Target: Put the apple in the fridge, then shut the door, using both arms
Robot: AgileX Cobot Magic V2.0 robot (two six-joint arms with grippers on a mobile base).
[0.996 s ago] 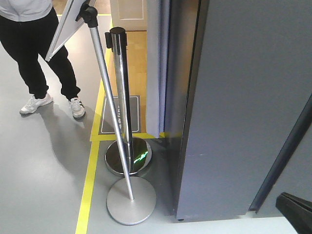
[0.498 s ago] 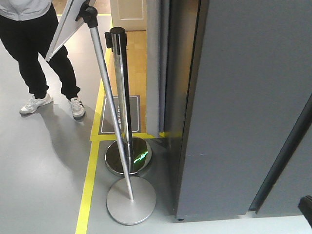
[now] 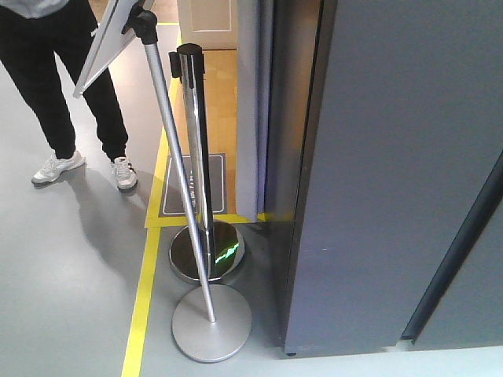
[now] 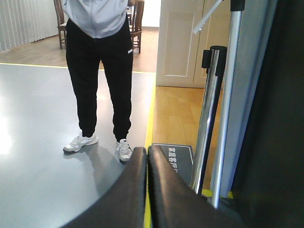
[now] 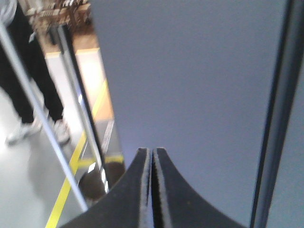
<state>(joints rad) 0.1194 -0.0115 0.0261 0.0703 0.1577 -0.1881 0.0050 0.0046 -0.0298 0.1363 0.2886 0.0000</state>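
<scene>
Black left hand fingers pressed together, empty, aimed forward; right hand same, facing grey fridge.

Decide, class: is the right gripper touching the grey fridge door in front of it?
Cannot tell. The right wrist view shows the right gripper shut, pointing at the door, but tips and panel overlap without a plain gap or contact.
</scene>
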